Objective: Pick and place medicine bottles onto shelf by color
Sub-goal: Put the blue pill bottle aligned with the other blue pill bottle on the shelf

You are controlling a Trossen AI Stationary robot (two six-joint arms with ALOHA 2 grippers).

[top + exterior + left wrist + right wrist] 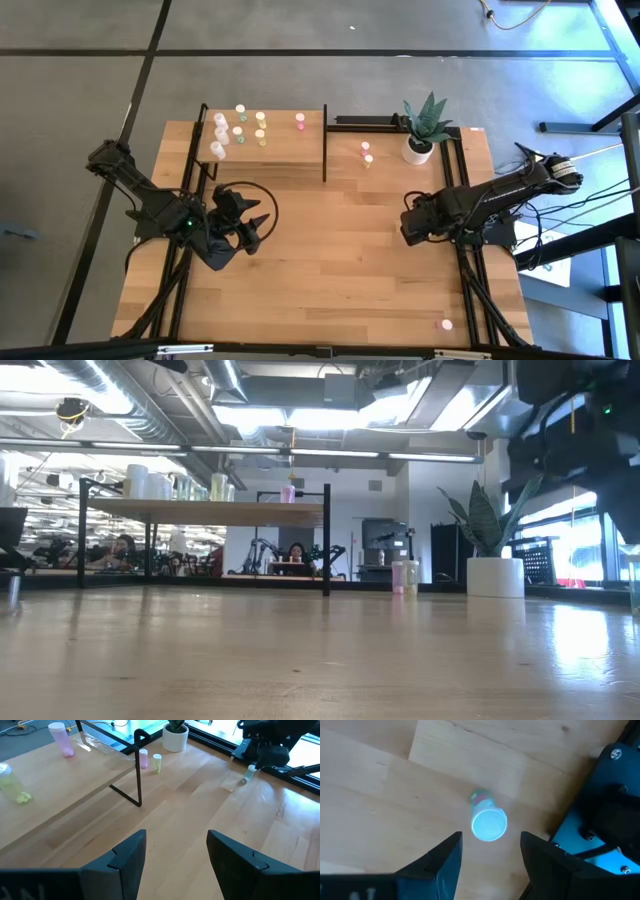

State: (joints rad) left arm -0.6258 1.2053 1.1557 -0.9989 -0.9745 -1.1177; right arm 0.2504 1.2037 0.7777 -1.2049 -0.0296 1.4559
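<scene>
**Over the desk, both tools open and empty**

On the raised light-wood shelf [262, 150] with thin black posts, at the far left part of the wooden desk [330, 270], stand several tiny medicine bottles [240, 128]: whitish ones to the left, yellowish ones in the middle, one pink bottle [300, 121] near the right edge. Two more small bottles [367, 153], pink and yellowish, stand on the desk between the shelf and the white plant pot [418, 150]. Another pink bottle [447, 323] stands alone near the front right corner.

The left tool [258, 228] hovers over the desk in front of the shelf, fingers wide apart, holding nothing. The right tool [490, 857] is near the right edge, fingers also wide, looking down on a small white-topped bottle [489, 822] with green under the cap, which it does not touch.
</scene>
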